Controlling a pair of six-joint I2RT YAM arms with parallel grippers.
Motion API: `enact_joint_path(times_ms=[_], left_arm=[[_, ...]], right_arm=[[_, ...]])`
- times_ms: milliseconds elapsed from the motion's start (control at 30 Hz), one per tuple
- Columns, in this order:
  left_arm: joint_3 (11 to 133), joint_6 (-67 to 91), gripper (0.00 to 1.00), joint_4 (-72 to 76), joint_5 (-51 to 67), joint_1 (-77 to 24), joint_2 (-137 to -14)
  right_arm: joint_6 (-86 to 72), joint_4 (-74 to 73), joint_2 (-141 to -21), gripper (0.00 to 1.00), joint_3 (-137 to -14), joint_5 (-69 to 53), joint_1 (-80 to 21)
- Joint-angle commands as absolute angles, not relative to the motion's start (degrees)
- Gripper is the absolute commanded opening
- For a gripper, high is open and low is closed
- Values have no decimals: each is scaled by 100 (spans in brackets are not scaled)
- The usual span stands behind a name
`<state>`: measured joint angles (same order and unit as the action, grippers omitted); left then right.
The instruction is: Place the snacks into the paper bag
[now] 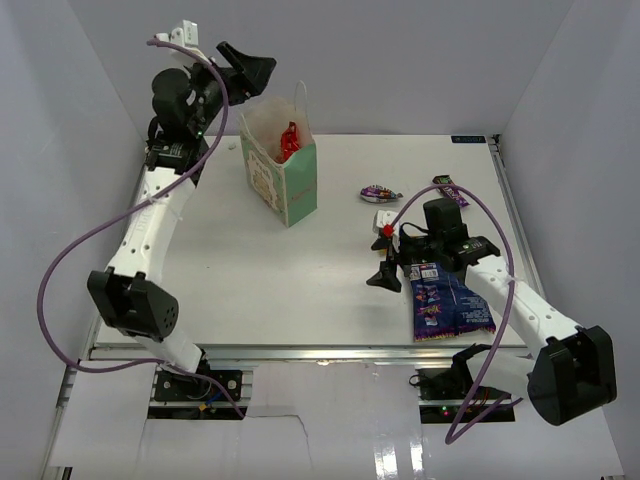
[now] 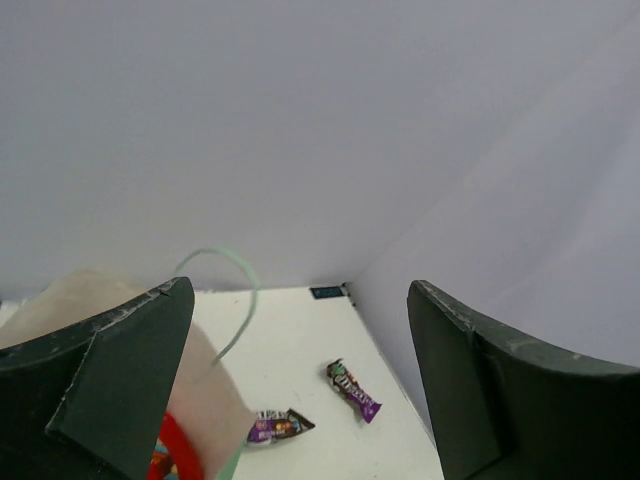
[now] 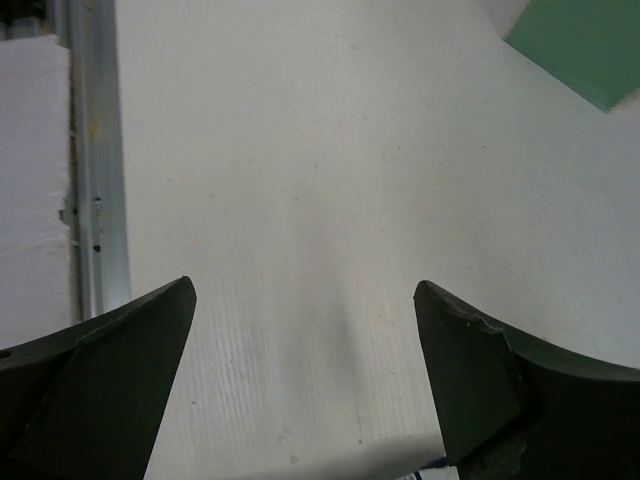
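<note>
The paper bag (image 1: pixel 281 172) stands upright at the back left of the table, with a small red packet (image 1: pixel 290 140) showing inside its mouth. My left gripper (image 1: pixel 258 80) hovers open and empty just above and to the left of the bag. In the left wrist view its jaws (image 2: pixel 300 290) stand wide, with the bag's cream wall (image 2: pixel 80 300) and red packet (image 2: pixel 180 450) below. A small purple candy (image 1: pixel 377 191) (image 2: pixel 278 426) and a dark purple bar (image 1: pixel 450 190) (image 2: pixel 353 390) lie at the back right. My right gripper (image 1: pixel 384 258) (image 3: pixel 304 288) is open over bare table, beside the big blue-purple bag (image 1: pixel 447 305).
White enclosure walls stand close on the left, back and right. A metal rail (image 3: pixel 95 150) runs along the table's near edge. The bag's thin loop handle (image 2: pixel 235 300) arches up beside my left fingers. A corner of the bag's green side (image 3: pixel 580 45) shows in the right wrist view.
</note>
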<state>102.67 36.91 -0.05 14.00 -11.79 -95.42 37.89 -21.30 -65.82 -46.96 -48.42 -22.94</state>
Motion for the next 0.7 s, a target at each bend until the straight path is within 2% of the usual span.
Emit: enact_joint_path(times_ms=[0, 100, 167, 233, 333, 367, 500, 567, 667], left_arm=[[10196, 3253, 98, 826, 2170, -1151, -8615], [9495, 3085, 98, 817, 2688, -1151, -7870], [8468, 2928, 98, 835, 3144, -1151, -7359], [7216, 2770, 98, 835, 3391, -1151, -6527], [5989, 2444, 98, 774, 3428, -1160, -5382], [5359, 2348, 98, 626, 3376, -1151, -5135], [4414, 1864, 98, 36, 3077, -1160, -4159], [4132, 1793, 98, -262, 3015, -1186, -3677], [3536, 1732, 98, -334, 2953, -1195, -3114]], right_arm=[[3989, -1889, -6644, 96, -4632, -3711, -2276], [4454, -1933, -6688, 98, -4579, -2806, -2276], [4675, -2003, -6662, 98, -4605, -2140, -2268], [4974, -2213, -6540, 98, -4649, -1882, -2198], [5098, -2687, -6539, 97, -4868, -1565, -1969], [4958, -2707, -6617, 96, -4930, -1190, -1908], [3308, -2707, -7153, 98, -5246, 322, -1583], [2788, -2760, -7286, 99, -5107, 753, -1521], [2401, -2681, -7076, 98, -4685, 686, -1293]])
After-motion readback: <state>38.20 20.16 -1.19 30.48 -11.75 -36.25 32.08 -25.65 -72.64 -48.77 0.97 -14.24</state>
